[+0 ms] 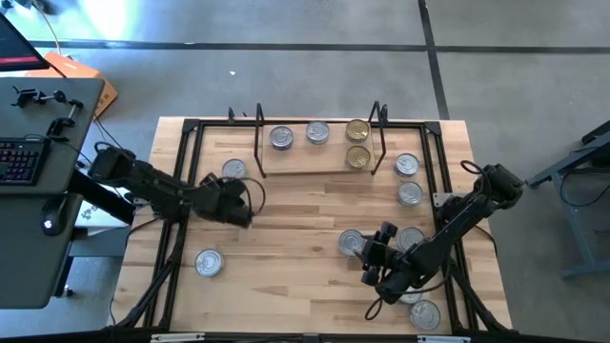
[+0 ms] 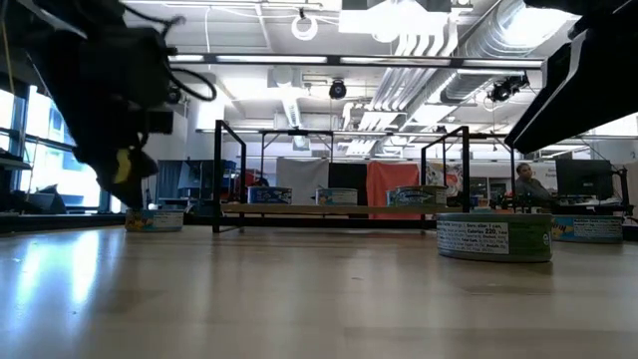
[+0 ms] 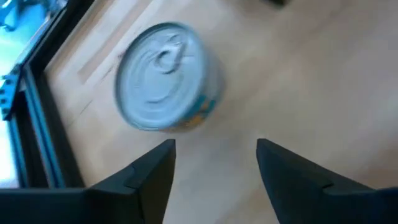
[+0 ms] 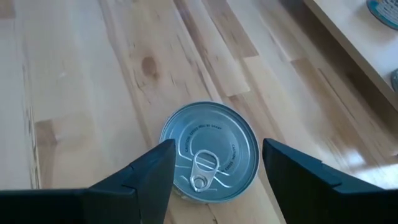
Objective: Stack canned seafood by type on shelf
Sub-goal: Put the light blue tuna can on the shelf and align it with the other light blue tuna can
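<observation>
- Tins: four on the shelf (image 1: 315, 164), others loose on the counter (image 1: 305, 219) in front of it.
- Right pincer (image 4: 214, 165) spread over a silver tin (image 4: 210, 151); lower squarely before closing.
- Left pincer (image 3: 214, 158) spread near another tin (image 3: 165, 78); centre first.

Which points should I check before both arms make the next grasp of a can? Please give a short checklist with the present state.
1. Left gripper open, nothing between its fingers: ok.
2. Silver can lies ahead of the left gripper, not yet between the fingers: ok.
3. Right gripper open: ok.
4. Second silver can sits upright, centred between the right fingers: ok.
5. Free place on the shelf in front of the silver cans: ok.
6. Can type from the labels: cannot tell.
</observation>
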